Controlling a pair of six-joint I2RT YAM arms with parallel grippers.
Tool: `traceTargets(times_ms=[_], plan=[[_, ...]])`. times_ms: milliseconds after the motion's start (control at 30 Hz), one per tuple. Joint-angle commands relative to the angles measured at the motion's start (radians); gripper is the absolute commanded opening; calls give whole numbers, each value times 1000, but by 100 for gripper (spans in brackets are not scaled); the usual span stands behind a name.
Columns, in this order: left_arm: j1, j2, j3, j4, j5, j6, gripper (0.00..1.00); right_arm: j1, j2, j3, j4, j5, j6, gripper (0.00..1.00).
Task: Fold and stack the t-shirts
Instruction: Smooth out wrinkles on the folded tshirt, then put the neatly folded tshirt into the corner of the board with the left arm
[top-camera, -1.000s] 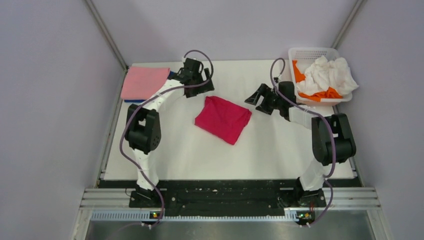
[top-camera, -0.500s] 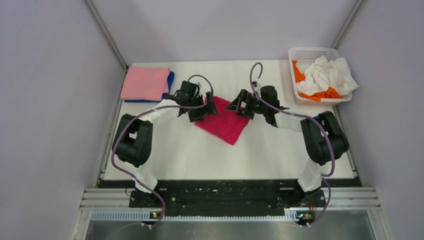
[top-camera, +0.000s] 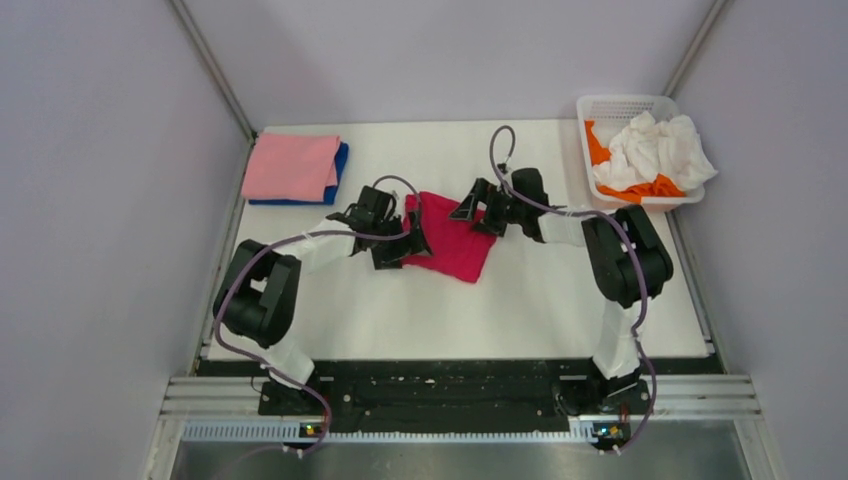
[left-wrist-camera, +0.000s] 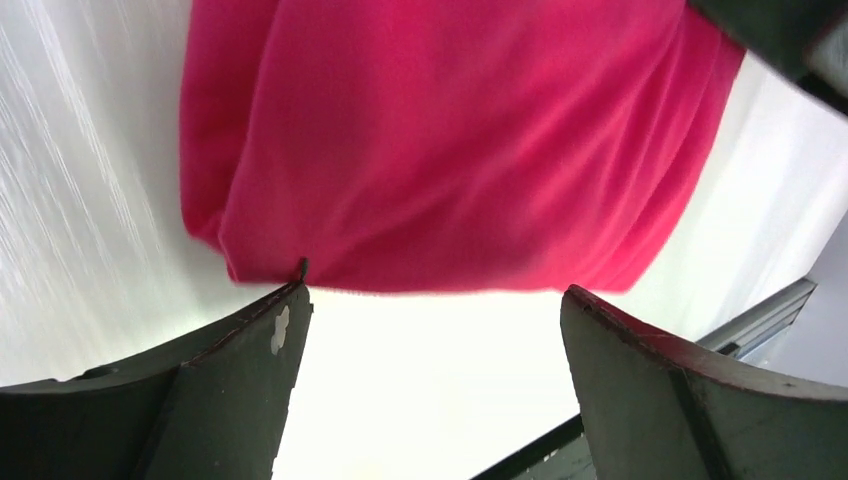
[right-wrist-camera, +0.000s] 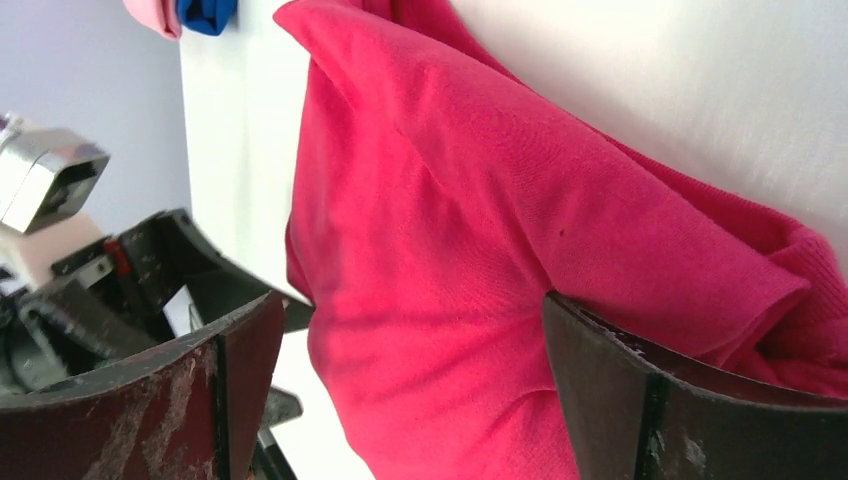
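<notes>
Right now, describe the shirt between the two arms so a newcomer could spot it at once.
On the white table, look at the middle, between the pink-on-blue folded stack at the far left and the mesh basket at the far right. The crimson t-shirt lies there alone, folded into a rough square. It is the only deep red cloth.

Crimson t-shirt (top-camera: 452, 246) lies folded, slightly rumpled; pink t-shirt (top-camera: 290, 167) stacked on blue t-shirt (top-camera: 342, 160).

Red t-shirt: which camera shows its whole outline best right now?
Top external: the red t-shirt shows nearly whole, as a folded square. Left wrist shows a large part close up, cut off at the top; right wrist shows a cropped, rumpled side.
</notes>
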Motion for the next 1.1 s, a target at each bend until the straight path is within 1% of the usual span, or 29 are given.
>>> traceTargets(times_ms=[0,67,133,200,233,300,367,400,467,567,633,733,767,833,867,933,967,1067], plan=[[-40,-165,-3,-36,-22,28,99,-11,-117,89,-125,61,-117,99],[-42,-219,9,-28,-17,44,99,-10,-201,92,-161,87,-145,99],[-43,-247,25,-36,-51,65,99,-10,-302,57,-188,132,-163,99],[-40,-247,47,-58,-113,87,99,-10,-408,-17,-187,186,-159,99],[-40,-236,60,-67,-158,88,99,-10,-465,-87,-177,211,-146,99],[-35,-186,100,-91,-225,115,99,-9,-572,-193,-169,264,-116,99],[-28,-111,188,-197,-262,147,99,-11,-676,-290,-167,301,-83,99],[-25,-75,233,-223,-272,167,99,-10,-728,-328,-175,310,-69,99],[-22,-1,285,-217,-306,205,99,-10,-816,-384,-200,308,-43,99],[-1,118,375,-230,-277,235,99,-10,-935,-439,-241,307,-28,99],[5,198,426,-242,-260,244,99,-10,-981,-454,-283,341,-36,99],[6,276,479,-240,-241,261,99,-9,-1012,-449,-357,353,-68,99],[6,292,497,-243,-252,262,99,-10,-1015,-447,-373,349,-75,99],[6,321,523,-257,-323,265,98,-10,-1019,-444,-393,341,-89,99],[6,330,532,-262,-349,271,97,-10,-1022,-443,-399,341,-96,99],[6,350,544,-267,-366,281,91,-10,-1025,-441,-412,353,-103,99],[4,364,549,-272,-370,286,89,-11,-1025,-438,-419,362,-110,99],[3,396,556,-282,-350,288,84,-11,-1027,-429,-436,379,-128,99]])
